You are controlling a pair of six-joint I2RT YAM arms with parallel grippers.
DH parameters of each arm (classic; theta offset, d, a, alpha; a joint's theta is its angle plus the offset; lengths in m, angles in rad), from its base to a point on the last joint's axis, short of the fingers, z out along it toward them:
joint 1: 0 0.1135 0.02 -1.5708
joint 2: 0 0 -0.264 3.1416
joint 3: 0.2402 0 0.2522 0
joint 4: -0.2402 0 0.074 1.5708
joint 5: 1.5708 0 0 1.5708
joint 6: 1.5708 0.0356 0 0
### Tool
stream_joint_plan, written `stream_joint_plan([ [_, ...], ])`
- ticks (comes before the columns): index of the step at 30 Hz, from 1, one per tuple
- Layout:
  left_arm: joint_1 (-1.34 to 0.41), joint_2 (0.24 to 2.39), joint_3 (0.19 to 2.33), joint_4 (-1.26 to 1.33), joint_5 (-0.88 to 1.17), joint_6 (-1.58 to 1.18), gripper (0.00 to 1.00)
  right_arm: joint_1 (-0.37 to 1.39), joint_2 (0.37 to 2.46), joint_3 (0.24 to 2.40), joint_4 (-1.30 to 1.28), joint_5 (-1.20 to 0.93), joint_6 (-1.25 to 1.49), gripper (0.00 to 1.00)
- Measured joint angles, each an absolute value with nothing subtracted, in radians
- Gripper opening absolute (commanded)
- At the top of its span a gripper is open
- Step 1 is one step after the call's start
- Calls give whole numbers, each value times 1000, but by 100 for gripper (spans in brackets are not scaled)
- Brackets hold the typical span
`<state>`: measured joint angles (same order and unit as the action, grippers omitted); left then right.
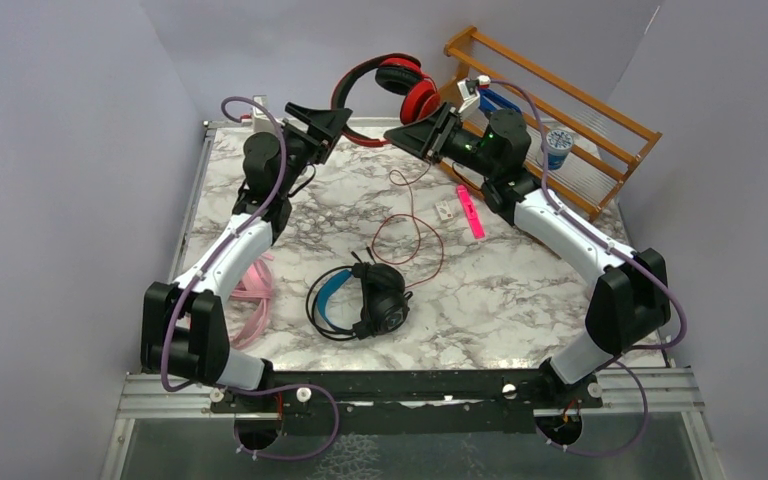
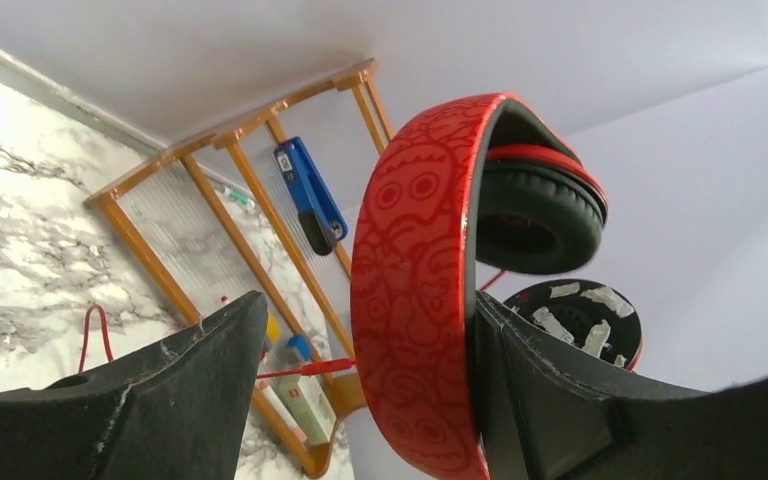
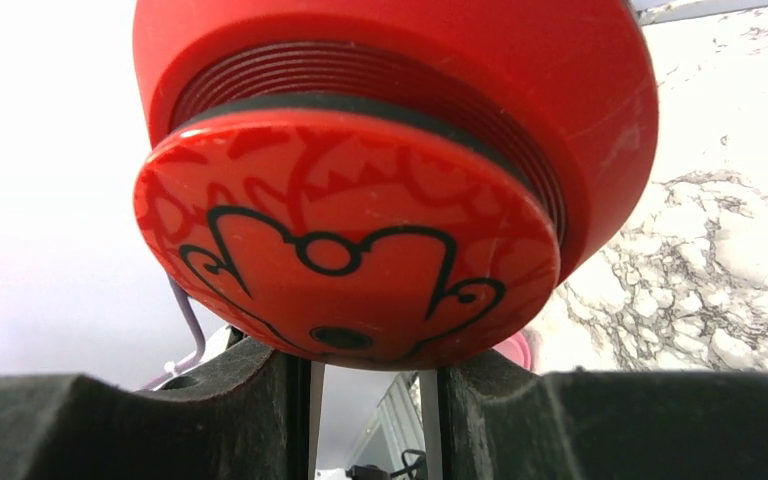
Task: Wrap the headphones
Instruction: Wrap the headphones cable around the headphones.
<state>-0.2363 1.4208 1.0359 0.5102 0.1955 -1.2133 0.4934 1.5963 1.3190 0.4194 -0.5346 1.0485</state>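
The red headphones (image 1: 392, 82) hang in the air at the back of the table between both grippers. My left gripper (image 1: 325, 122) is open around their patterned red headband (image 2: 410, 300); one finger (image 2: 540, 380) touches the band's inner side and the other (image 2: 190, 380) stands apart from it. My right gripper (image 3: 370, 355) is shut on the lower edge of a red ear cup (image 3: 350, 230). The thin red cable (image 1: 412, 215) trails down onto the marble. The black headphones with a blue headband (image 1: 365, 300) lie at the centre front. The pink headphones (image 1: 257, 285) lie left, partly under my left arm.
A wooden rack (image 1: 580, 125) stands at the back right, with a blue stapler (image 1: 500, 100) and a blue-white cup (image 1: 558, 148) on it. A pink marker (image 1: 471, 212) and a small white piece (image 1: 445, 211) lie near the right arm. Walls close in on three sides.
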Motion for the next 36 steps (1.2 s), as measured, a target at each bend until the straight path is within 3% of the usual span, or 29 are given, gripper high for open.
stream_joint_plan([
  [4, -234, 1445, 1072, 485, 251, -1198, 75, 490, 1596, 1319, 422, -575, 1042, 0],
  [6, -232, 1459, 1088, 482, 278, -1191, 68, 489, 1596, 1319, 422, -595, 1039, 1],
  [10, -229, 1488, 1112, 476, 321, -1179, 37, 489, 1596, 1319, 415, -645, 1021, 1],
  [12, -226, 1499, 1125, 476, 350, -1172, 20, 488, 1596, 1319, 395, -672, 1000, 14],
  [14, -218, 1510, 1142, 472, 387, -1171, 0, 484, 1596, 1322, 353, -697, 962, 32],
  [16, -211, 1512, 1143, 464, 413, -1160, 0, 483, 1596, 1345, 279, -717, 903, 52],
  [23, -149, 1512, 1156, 418, 431, -1174, 0, 483, 1515, 1360, -70, -727, 612, 88],
  [30, -126, 1511, 1248, 404, 442, -1261, 0, 432, 1358, 1256, -128, -688, 416, 91],
  [36, -127, 1468, 1323, 333, 444, -1340, 0, 331, 1386, 1117, 144, -664, 365, 92],
])
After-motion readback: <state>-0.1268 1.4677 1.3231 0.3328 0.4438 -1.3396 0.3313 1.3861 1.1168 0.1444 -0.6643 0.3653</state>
